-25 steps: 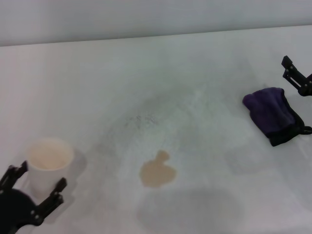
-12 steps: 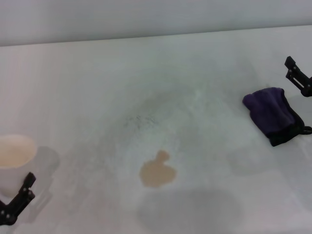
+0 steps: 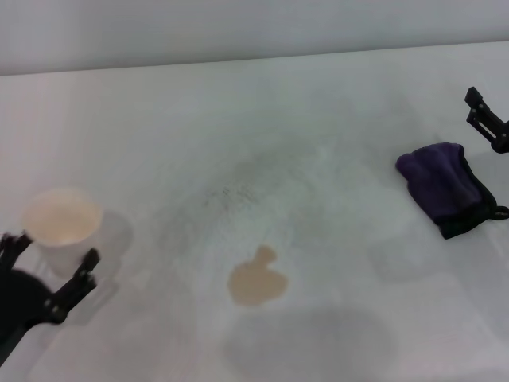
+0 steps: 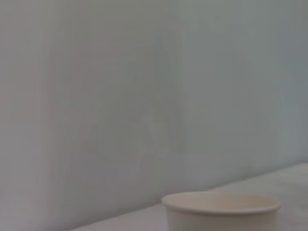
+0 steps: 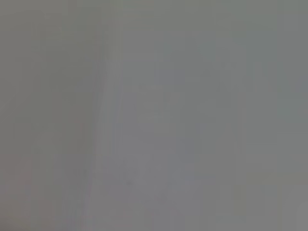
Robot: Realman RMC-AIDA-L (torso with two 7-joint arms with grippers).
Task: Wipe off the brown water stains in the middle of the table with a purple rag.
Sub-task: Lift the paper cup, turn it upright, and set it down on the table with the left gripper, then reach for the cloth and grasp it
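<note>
At the far left of the head view, the left gripper (image 3: 46,267) sits low over the near edge of the desk (image 3: 262,135). Its two black fingers (image 3: 78,274) are spread wide apart, one on each side of a white paper cup (image 3: 61,228). The cup stands upright between them, but whether the fingers actually press on its wall cannot be told from this angle; the cup has moved along with them, so they read as gripping it. The left wrist view shows the same cup's rim (image 4: 221,206) close up, with a plain pale wall behind it.

Toward the middle, near the front of the desk, lie the brown water stains (image 3: 256,279): one tan puddle, rounded, with a small knob on its far side. It is well apart from the cup and from the cloth. Faint grey scuffs mark the surface beyond it.

Further right, the purple rag (image 3: 443,188) lies bunched on the desk, its black edge turned toward the near right.

At the right edge, the right gripper (image 3: 487,119) hangs just beyond the rag, not touching it. Only part of it shows, but its fingers stand wide open. The right wrist view is a blank grey field.
</note>
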